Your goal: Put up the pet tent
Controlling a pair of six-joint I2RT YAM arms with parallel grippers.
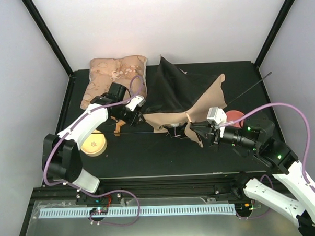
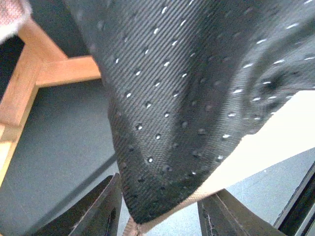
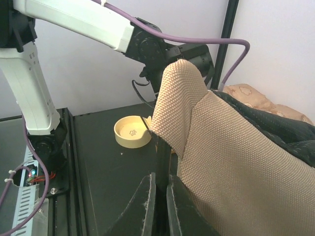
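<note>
Slump: pet tent [image 1: 185, 93] lies collapsed mid-surface [image 1: 148, 155], toward 12 o'clock. Right gripper [image 3: 160, 191] jaws pinched shut on its 5 o'clock hem. Left gripper [image 2: 162, 211] jaws part-open astride the 9 o'clock corner; seat the fabric deep before clamping.

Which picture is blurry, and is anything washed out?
Left wrist view: the black dotted lining of the pet tent is so close that it looks soft, and the pale fabric beside it is washed out to near white. Right wrist view: the tan woven canvas is sharp, each thread showing. Top external view: even light, no glare on the black tabletop.
</note>
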